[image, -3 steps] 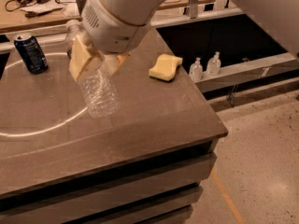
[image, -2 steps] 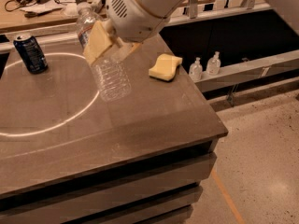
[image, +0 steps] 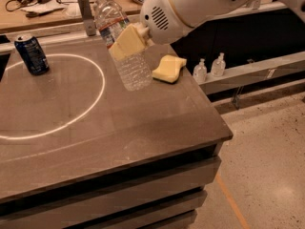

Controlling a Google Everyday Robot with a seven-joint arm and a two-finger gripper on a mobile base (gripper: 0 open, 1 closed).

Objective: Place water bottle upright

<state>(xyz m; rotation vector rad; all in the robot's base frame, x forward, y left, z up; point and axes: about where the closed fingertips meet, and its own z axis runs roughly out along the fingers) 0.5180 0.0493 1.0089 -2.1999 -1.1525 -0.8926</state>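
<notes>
Gripper [image: 125, 44] was over the far middle of the table [image: 143, 132], reaching in from the right on the white arm [image: 190, 8]. Fingers [image: 129, 38] were clamped on the water bottle [image: 132, 70] across the label band. One yellow pad showed in front; the other was hidden behind the bottle. Bottle was cap-up and clearly tilted, with the top leaning well over to the left and away. Its base was well clear of the tabletop, to the right of the white ring [image: 97, 97]. My read: the high grip kept the ribbed lower body and base free to land flat, so this looked like the carrying and turning-upright stage, with the tilt not yet squared up. Yellow sponge [image: 168, 68] lay just right of the base, so a sideways release could knock it. Dark blue can [image: 31, 54] stood well apart on the left. Two small pump bottles [image: 209, 67] sat on the ledge beyond the table, out of play.
</notes>
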